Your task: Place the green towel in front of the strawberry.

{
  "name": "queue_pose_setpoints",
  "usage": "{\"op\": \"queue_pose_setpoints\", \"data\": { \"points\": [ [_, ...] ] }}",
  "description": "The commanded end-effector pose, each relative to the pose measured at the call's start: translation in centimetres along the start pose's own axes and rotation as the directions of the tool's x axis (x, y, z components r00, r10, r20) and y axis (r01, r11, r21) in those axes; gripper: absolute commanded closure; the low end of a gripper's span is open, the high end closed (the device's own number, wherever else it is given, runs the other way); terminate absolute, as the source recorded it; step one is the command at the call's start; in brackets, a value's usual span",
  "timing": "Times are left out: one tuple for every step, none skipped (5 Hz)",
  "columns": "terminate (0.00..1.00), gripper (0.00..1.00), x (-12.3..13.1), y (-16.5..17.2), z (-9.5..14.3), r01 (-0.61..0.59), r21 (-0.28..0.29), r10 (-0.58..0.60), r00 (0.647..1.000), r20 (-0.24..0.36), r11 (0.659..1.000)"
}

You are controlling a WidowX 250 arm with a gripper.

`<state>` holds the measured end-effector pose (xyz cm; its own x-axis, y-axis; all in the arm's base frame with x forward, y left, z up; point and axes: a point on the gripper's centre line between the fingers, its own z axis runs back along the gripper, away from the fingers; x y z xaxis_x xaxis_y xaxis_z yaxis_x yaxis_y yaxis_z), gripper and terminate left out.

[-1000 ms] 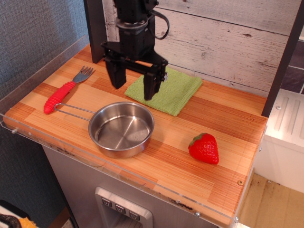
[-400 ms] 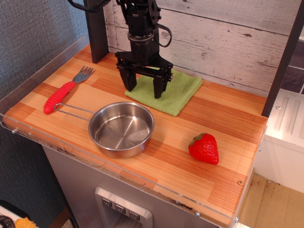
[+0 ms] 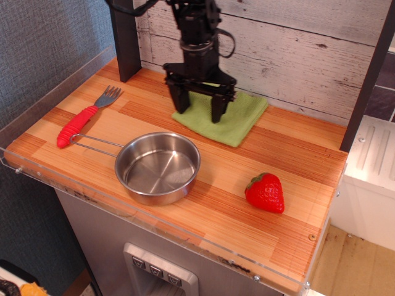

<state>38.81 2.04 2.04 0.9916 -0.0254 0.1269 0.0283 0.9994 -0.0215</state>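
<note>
Since the earlier frames the tool has travelled toward the far edge and dropped onto the towel, which has shifted slightly rightward.

Toward the right side lies the strawberry [image 3: 265, 193], clear of everything; left of it sits the steel pan [image 3: 158, 167], and the red-handled fork [image 3: 83, 119] lies by the left edge. Farther back, against the plank wall, the green towel [image 3: 223, 116] lies flat on the surface [image 3: 296, 160], directly beneath the tool [image 3: 199, 108], whose two fingers are spread and straddle the cloth's left part, tips at or very near it. From the tool, the strawberry lies forward and right, so the carry likely runs diagonally toward the near right corner.
</note>
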Motion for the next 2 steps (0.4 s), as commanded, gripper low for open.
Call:
{"op": "queue_pose_setpoints", "data": {
  "points": [
    [0.0,0.0,-0.3,-1.1,-1.44,0.053,0.035,-0.051,0.997,-0.063,0.998],
    [0.0,0.0,-0.8,-1.79,-2.21,0.082,0.046,-0.077,0.992,-0.102,0.996]
  ]
}}
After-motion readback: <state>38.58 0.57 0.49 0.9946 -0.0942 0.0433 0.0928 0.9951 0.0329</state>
